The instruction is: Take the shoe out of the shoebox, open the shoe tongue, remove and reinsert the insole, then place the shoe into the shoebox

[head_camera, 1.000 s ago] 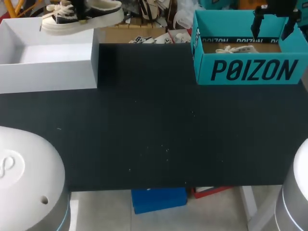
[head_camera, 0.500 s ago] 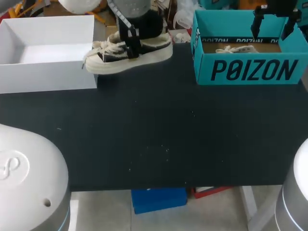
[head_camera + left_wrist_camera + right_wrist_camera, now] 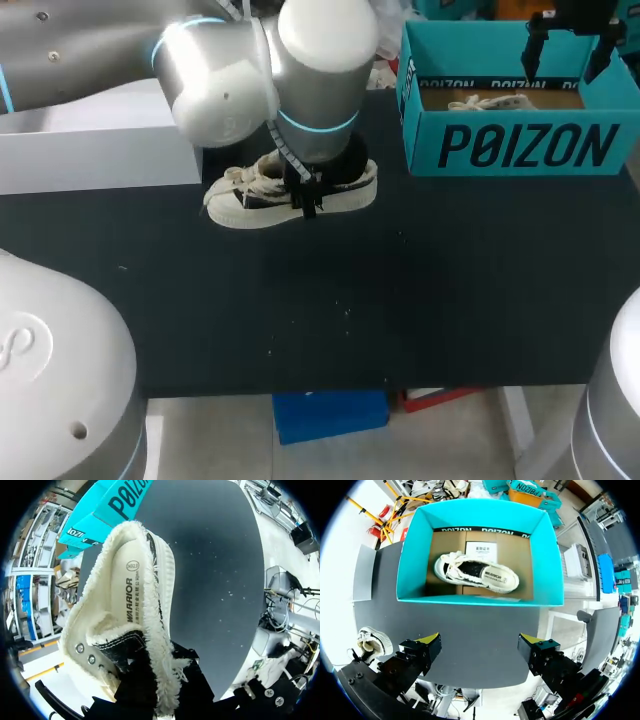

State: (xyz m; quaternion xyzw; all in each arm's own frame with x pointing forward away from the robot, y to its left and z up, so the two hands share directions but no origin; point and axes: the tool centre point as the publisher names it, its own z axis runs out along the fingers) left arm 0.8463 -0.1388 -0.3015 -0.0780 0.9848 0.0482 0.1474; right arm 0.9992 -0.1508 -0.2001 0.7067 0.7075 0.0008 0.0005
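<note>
- The left hand (image 3: 304, 196) is pinching the fleece-lined sneaker (image 3: 245, 200) by its collar wall, one finger inside and one outside. The sole hangs right beneath the hand, low over the tabletop (image 3: 400, 300); I can't tell whether it touches.
- Best play: bring it down level, sole flat, and let go only once it sits, with the opening facing up toward the hand.
- The right hand (image 3: 480, 647) is spread wide above the teal shoebox (image 3: 470, 599), a second sneaker (image 3: 475, 572) lying below it. It should come across to steady the heel before the tongue work.
</note>
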